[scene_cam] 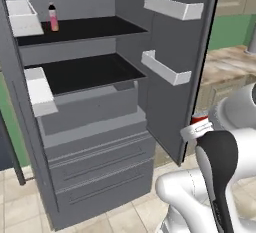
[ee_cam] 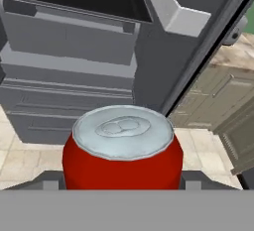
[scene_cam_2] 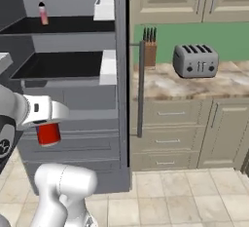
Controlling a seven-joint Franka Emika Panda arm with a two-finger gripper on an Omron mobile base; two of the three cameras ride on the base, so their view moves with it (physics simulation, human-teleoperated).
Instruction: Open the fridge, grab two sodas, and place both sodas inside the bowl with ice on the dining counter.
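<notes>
In the left base view the tall grey fridge (scene_cam: 95, 142) stands with its doors swung wide, black shelves and white door bins exposed. The slim pink bottle with a black cap (scene_cam: 52, 18) stands upright on the top shelf, near the left wall. Low at right, a sliver of the short red can with a silver top (scene_cam: 200, 120) peeks above the arm's dark joint.

The right base view shows the can's lower part, hanging below the white gripper (scene_cam_2: 46, 123) in front of the fridge's lower drawers, well below the bottle (scene_cam_2: 43, 13). Right of the open door, a silver toaster (scene_cam_2: 195, 60) and a wooden knife block (scene_cam_2: 150, 49) sit on a marbled counter (scene_cam_2: 228, 85) over beige cabinets.

The hand view looks down on the can's silver lid (ee_cam: 123, 135), the fingers clamped against its two sides, the fridge drawers beyond.
</notes>
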